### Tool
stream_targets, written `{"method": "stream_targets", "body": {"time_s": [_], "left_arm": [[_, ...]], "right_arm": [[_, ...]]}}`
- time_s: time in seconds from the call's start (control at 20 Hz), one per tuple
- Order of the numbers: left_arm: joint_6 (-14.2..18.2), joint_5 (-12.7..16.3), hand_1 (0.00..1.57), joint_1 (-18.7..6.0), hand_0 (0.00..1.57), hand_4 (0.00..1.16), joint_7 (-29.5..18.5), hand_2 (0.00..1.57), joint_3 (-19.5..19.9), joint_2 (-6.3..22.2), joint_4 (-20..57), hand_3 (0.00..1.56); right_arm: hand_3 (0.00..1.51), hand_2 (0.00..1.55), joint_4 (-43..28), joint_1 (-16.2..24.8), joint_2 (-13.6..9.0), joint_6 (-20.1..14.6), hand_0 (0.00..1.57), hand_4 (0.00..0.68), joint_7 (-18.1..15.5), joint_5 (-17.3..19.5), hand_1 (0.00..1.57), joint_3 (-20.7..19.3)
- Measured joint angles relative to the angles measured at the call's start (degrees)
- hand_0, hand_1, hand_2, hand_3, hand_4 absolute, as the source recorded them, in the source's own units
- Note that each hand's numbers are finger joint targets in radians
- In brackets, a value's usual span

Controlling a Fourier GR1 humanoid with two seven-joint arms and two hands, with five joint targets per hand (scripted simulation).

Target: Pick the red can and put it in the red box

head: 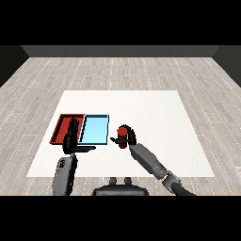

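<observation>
The red can (pixel 122 136) stands upright in my right hand (pixel 130 137), whose fingers curl round it just right of the light blue tray (pixel 94 128). Whether the can rests on the table or hangs a little above it I cannot tell. The red tray (pixel 62 128) lies at the left, side by side with the blue one. My left hand (pixel 72 136) is raised with straight fingers and the thumb pointing right, in front of the red tray's right part, hiding some of it.
The white table (pixel 155 113) stretches wide to the right and behind the trays. My right forearm (pixel 150 162) comes in from the lower right, my left forearm (pixel 65 174) from the lower left.
</observation>
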Motion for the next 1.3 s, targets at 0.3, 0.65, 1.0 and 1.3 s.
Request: {"method": "stream_targets", "body": {"time_s": [0.3,0.65,1.0,1.3], "left_arm": [[-0.1,-0.2,0.0,-0.1,0.0,0.0,-0.8,0.0,0.2,0.2,0.2,0.0],[0.1,-1.0,0.0,-1.2,0.0,0.0,-1.5,0.0,-0.3,0.0,1.4,0.0],[0.3,-2.3,0.0,-0.9,0.0,0.0,0.7,0.0,-3.1,-1.0,-0.8,0.0],[-1.7,-1.5,0.0,-0.7,0.0,0.0,4.8,0.0,-8.0,-2.5,-3.6,0.0]], "right_arm": [[1.41,1.48,-2.1,2.4,-0.1,0.0,1.57,0.589,-0.6,3.3,1.57,-2.0],[1.4,1.47,-13.0,4.5,-3.0,-1.6,1.57,0.601,4.1,9.5,1.57,-3.8],[1.4,1.46,-27.5,7.4,-7.5,-5.2,1.54,0.608,9.9,15.4,1.54,-4.0],[1.41,1.46,-38.0,8.6,-10.4,-7.0,1.56,0.602,13.4,19.2,1.56,-5.2]]}}
